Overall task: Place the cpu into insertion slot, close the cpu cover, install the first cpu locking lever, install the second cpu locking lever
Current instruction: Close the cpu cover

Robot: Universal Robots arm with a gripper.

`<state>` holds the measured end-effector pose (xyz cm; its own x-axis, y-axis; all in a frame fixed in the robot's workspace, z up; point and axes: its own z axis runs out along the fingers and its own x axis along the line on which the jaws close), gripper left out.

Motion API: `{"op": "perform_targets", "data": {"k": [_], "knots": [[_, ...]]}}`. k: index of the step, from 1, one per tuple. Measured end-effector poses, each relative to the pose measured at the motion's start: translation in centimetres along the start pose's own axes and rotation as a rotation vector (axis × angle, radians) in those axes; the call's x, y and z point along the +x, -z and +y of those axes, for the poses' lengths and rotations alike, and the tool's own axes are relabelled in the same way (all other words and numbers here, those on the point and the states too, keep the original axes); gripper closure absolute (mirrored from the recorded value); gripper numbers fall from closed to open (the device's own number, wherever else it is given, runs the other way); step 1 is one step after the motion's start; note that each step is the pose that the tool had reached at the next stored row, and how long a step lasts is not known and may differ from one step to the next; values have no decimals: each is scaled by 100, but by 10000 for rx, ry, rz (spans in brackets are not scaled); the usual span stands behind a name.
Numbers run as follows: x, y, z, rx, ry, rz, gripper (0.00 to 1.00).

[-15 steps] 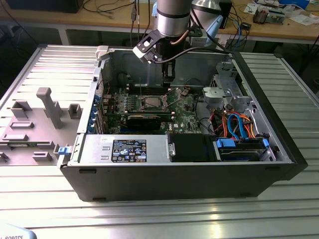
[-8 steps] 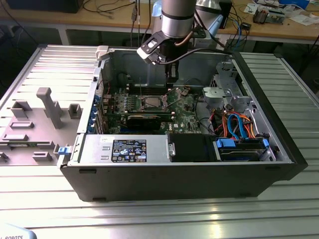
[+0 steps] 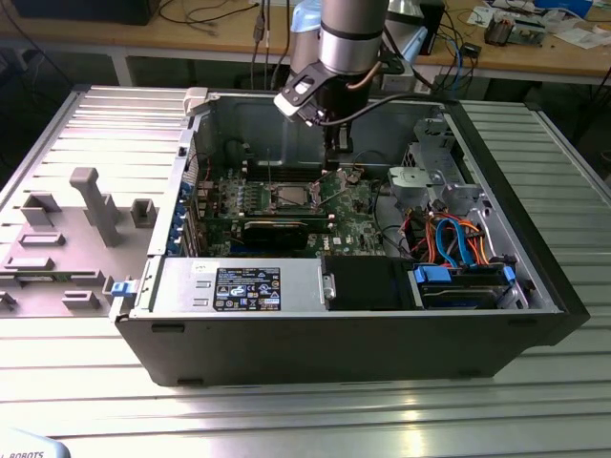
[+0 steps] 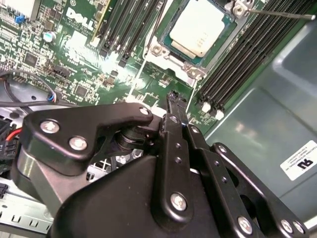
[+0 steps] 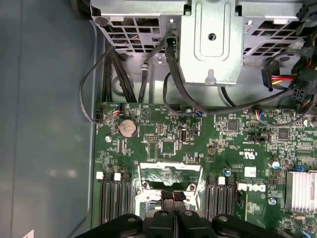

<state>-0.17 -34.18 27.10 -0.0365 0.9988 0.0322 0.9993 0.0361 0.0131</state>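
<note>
The cpu, a square chip with a silvery top, lies flat in the insertion slot on the green motherboard; the exterior view has it as a small grey square. The cpu cover, a thin metal frame with a big window, stands raised off the socket, and the board shows through it. My gripper is shut, its black fingertips together with nothing between them. They hang close to the cover's edge; I cannot tell if they touch it. A thin wire locking lever sticks out past the socket, unlatched.
Long black memory slots flank the socket on both sides. A memory module stands in front of it. A metal drive cage with cable bundles sits past the board's edge. The case walls close in around the arm.
</note>
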Motion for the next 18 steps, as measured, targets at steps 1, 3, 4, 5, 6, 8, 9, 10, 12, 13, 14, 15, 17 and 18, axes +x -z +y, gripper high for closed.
{"op": "perform_targets", "data": {"k": [1, 3, 4, 5, 6, 8, 9, 10, 12, 13, 14, 15, 17, 18], "knots": [[-1, -1, 26, 5, 1, 0, 89], [-3, -3, 90, 31, 26, 2, 89], [-4, -4, 112, 42, 30, 2, 89], [-6, -6, 182, 96, 39, 7, 89], [-8, -6, 220, 128, 43, 8, 89], [-10, -6, 272, 149, 53, 7, 89], [-10, -6, 285, 152, 56, 7, 89], [-10, -6, 291, 154, 57, 5, 89], [-11, -6, 291, 154, 56, 5, 89], [-11, -6, 292, 154, 57, 5, 89], [-11, -7, 300, 154, 60, 7, 89], [-9, -30, 335, 171, 85, 5, 89], [-1, -93, 403, 214, 127, -17, 89], [2, -112, 423, 218, 128, -17, 89]]}}
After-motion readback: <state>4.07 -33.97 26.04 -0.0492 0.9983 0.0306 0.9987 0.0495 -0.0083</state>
